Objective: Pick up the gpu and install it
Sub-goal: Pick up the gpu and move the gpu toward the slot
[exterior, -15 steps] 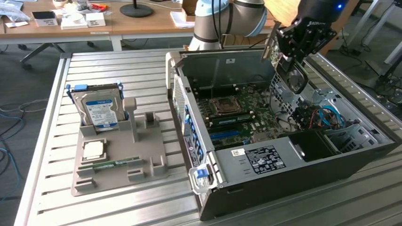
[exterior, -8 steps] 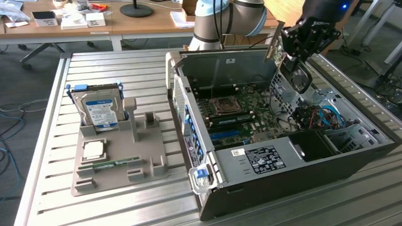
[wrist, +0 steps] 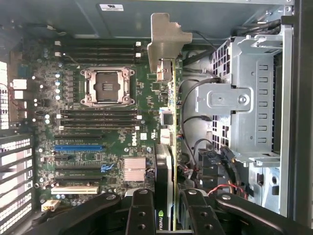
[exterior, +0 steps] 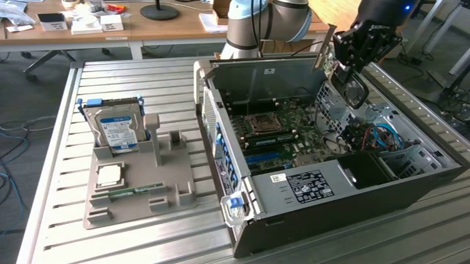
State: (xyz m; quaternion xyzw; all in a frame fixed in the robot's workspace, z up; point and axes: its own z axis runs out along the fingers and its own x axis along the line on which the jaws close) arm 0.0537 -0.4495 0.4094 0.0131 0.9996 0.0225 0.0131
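Note:
My gripper (exterior: 353, 58) hangs over the far end of the open computer case (exterior: 331, 192), shut on the gpu (exterior: 351, 91). The gpu is a dark card with a pale metal bracket (exterior: 322, 50) sticking out towards the case's back wall. In the wrist view the gpu (wrist: 169, 98) shows edge-on, clamped between the two black fingers (wrist: 142, 213), its bracket (wrist: 164, 41) at the end away from them. My gripper (wrist: 168, 208) holds the card above the motherboard (wrist: 98, 122), beside the expansion slots (wrist: 78, 147) and apart from them.
A silver drive cage (wrist: 244, 103) with loose cables (wrist: 205, 156) stands close beside the card. On the exterior view's left a grey holder (exterior: 132, 176) carries a hard drive (exterior: 114, 126), a processor (exterior: 110, 175) and a green memory stick (exterior: 136, 191). The case rests on a slatted metal table (exterior: 147, 82).

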